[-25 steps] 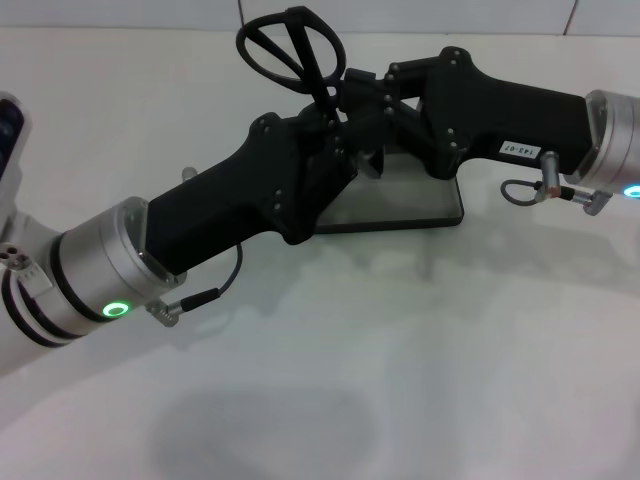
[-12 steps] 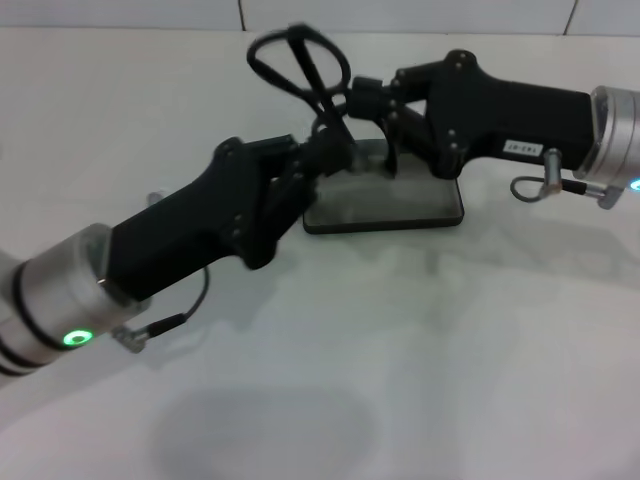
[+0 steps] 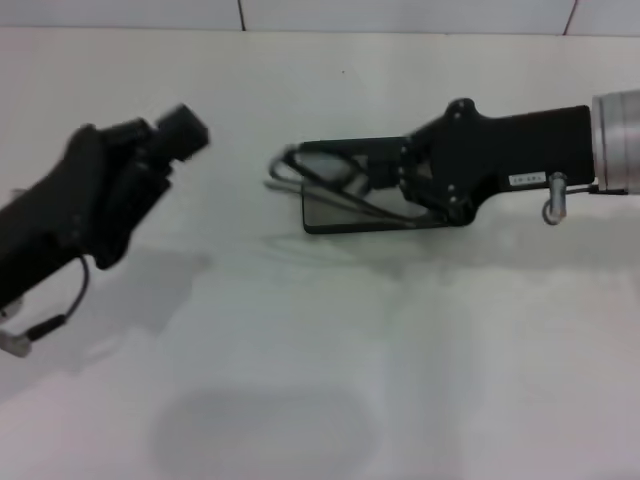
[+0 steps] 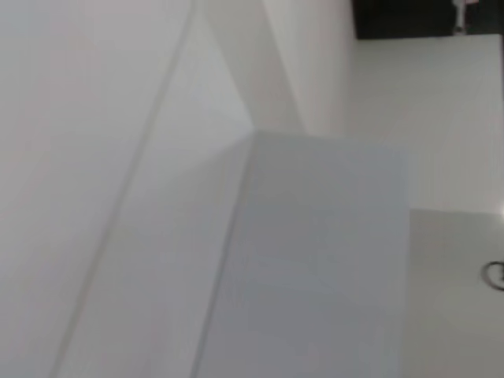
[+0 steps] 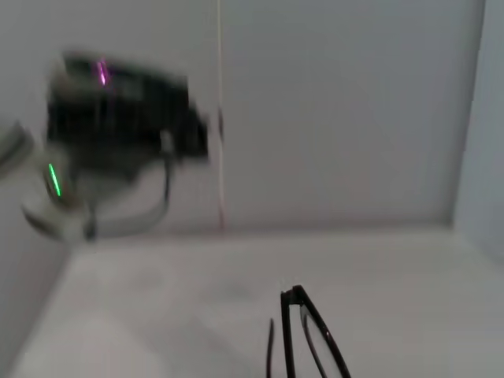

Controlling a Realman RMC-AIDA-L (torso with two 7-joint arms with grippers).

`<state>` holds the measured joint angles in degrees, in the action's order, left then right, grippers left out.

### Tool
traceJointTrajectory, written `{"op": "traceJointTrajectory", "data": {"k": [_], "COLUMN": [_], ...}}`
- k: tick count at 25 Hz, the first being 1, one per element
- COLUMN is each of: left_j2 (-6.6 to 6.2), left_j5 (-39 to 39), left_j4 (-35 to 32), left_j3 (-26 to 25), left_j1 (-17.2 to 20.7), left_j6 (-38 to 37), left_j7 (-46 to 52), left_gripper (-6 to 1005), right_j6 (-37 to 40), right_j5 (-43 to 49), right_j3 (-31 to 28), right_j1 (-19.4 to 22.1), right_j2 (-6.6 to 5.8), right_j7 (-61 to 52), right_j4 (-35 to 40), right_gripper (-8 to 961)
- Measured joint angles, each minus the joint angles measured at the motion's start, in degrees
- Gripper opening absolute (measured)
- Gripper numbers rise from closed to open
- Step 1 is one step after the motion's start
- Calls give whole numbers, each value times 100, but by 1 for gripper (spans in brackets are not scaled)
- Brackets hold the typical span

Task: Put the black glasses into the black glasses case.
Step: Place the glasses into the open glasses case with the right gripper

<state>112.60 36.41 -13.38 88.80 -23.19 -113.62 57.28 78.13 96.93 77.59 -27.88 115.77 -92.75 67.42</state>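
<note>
Glasses [image 3: 325, 178] pinched in the right gripper [image 3: 385, 185], held well above the open case [image 3: 385, 215] — frame poking past the case's left end. Left gripper [image 3: 165, 140] well off to the left — grip state unclear.

The counter [image 3: 330, 350] looks white, smooth and a little glossy. The black glasses case [image 3: 330, 214] has a dull grey lining. The black glasses [image 5: 311, 335] have a thin dark frame with clear lenses. The right tool [image 3: 395, 185] is matt black plastic, with a silver metal cuff at 3 o'clock.
</note>
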Motion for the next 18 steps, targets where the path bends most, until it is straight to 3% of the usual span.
{"op": "traceJointTrajectory", "data": {"k": [7, 18], "left_j2": [-5, 88], "left_j5": [50, 60], "left_j4": [34, 37], "left_j3": [-201, -205], "left_j1": [11, -63], "left_j6": [205, 582], "left_j7": [-15, -38], "left_gripper": [32, 32], "right_j6": [-770, -2079], "right_j5": [2131, 3156], "right_j3": [841, 1912], "right_j1": [-42, -209], "right_j2": [11, 15], "right_j7": [-1467, -1568], "right_j4": [1232, 1059], "right_gripper": [23, 43]}}
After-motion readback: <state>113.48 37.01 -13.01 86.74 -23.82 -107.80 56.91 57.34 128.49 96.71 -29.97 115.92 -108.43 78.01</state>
